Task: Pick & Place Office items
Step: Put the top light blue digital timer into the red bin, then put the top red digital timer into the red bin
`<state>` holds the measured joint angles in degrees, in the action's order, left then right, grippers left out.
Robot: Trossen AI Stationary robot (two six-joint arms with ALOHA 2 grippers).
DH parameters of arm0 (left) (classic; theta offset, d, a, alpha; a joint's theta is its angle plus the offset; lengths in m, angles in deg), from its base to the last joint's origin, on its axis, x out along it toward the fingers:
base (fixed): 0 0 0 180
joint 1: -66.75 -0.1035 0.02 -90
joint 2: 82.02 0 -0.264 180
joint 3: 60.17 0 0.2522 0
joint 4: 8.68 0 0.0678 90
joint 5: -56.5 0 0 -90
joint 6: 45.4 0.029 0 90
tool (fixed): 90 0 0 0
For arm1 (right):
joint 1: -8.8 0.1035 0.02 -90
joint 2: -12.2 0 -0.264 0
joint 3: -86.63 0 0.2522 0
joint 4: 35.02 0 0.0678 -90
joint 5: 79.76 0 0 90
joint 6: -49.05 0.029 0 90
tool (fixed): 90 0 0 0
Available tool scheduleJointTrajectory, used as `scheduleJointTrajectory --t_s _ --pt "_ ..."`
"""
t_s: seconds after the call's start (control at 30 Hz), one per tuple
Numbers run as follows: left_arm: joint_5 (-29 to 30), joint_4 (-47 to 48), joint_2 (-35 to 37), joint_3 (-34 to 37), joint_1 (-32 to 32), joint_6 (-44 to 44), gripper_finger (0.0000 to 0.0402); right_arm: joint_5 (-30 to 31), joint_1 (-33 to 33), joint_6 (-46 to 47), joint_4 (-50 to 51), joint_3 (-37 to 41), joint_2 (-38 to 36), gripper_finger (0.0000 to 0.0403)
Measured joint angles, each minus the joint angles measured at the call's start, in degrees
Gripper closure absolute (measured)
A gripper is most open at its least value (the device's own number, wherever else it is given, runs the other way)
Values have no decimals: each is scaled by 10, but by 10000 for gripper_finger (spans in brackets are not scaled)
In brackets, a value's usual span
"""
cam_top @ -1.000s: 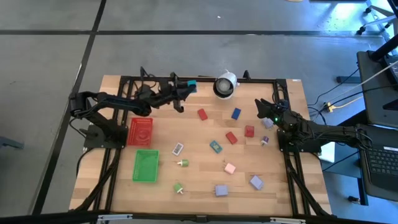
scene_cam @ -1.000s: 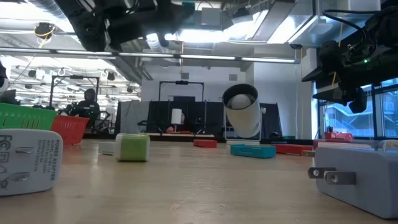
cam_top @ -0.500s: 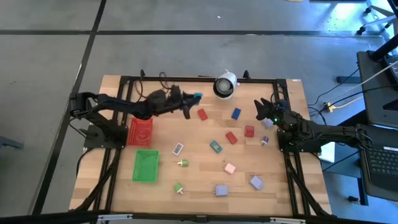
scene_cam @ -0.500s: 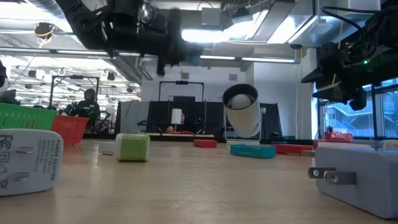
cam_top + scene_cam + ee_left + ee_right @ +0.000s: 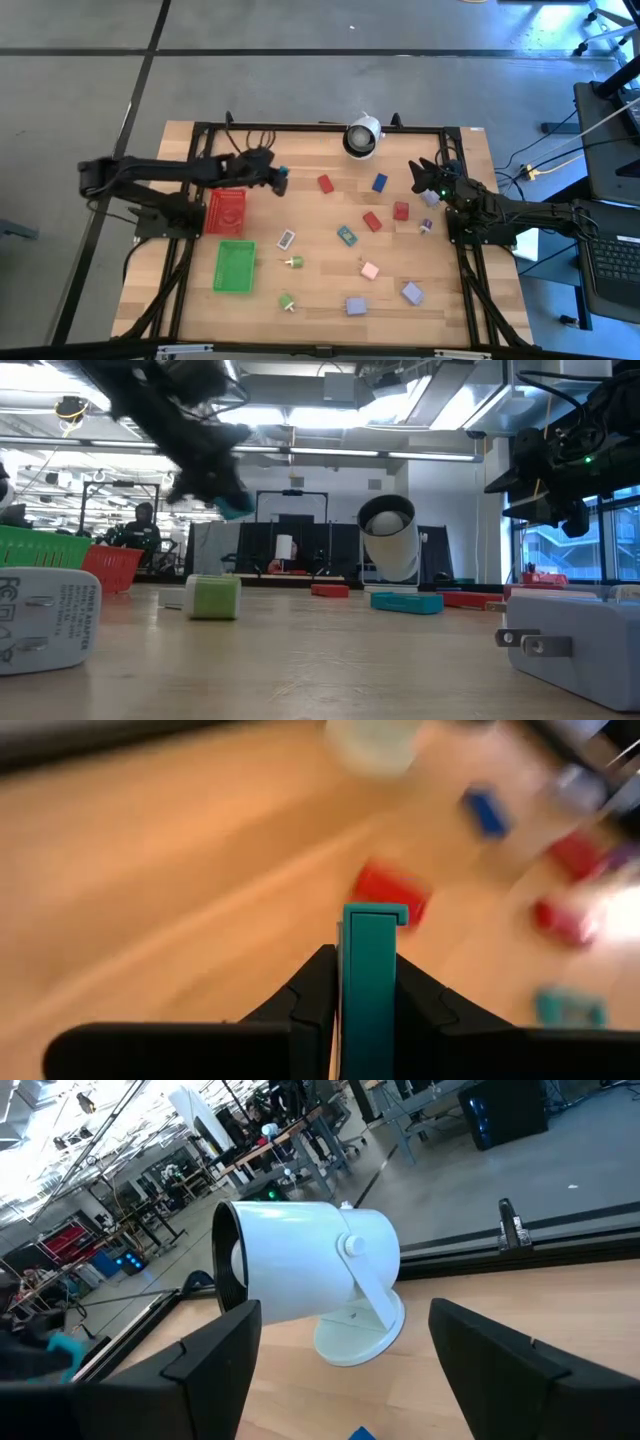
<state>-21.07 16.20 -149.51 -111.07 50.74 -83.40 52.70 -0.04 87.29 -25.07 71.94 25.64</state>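
My left gripper (image 5: 281, 180) is shut on a flat teal piece (image 5: 370, 970) and hangs above the table, just right of the red mesh tray (image 5: 225, 210). In the low view the teal piece (image 5: 235, 508) shows well above the table. The other office items lie flat on the wood: red blocks (image 5: 326, 183) (image 5: 372, 221), a blue block (image 5: 379, 183), a teal block (image 5: 347, 235), a pink block (image 5: 370, 270), lavender blocks (image 5: 355, 306) and green pins (image 5: 293, 263). My right gripper (image 5: 425, 175) waits open near the table's right edge. My left gripper pinches the teal piece's two flat faces (image 5: 350, 995) between its fingers (image 5: 305, 1010). One end of the piece sticks out past the fingertips. The fingers come from the table's left, slanting down. The piece is lifted clear of the table.
A green mesh tray (image 5: 235, 265) lies nearer than the red one. A white round, black-centred object (image 5: 361, 135) stands at the far edge, right in front of my right gripper (image 5: 345, 1380). White plug adapters (image 5: 40, 620) (image 5: 575, 645) sit near the low camera. A person is in the room behind.
My left gripper has carried the teal piece from the far edge beside the white round object toward the table's left and near side, coming down toward the red tray. It has stayed shut on the piece. The right arm has kept still.
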Motion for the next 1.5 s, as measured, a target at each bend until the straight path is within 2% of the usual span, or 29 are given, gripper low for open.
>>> scheduleJointTrajectory --t_s 0.13,0.27,0.43,0.6,0.9,1.2,1.33,1.5 --pt "0 173 63 0 29 -49 348 0 0 0 0 0 0 111" --pt "10 298 104 0 67 -98 348 0 0 0 0 0 0 111" --pt "31 420 122 0 107 -170 348 0 0 0 0 0 0 111" --pt "31 512 123 2 128 -184 347 0 0 0 0 0 0 111" --pt "15 478 121 82 130 -206 345 0 0 0 0 0 0 111" --pt "14 450 121 99 128 -208 344 0 0 0 0 0 0 111" --pt "14 450 121 99 128 -208 327 0 0 0 0 0 0 111" --pt "14 450 121 99 128 -208 287 0 0 0 0 0 0 111"
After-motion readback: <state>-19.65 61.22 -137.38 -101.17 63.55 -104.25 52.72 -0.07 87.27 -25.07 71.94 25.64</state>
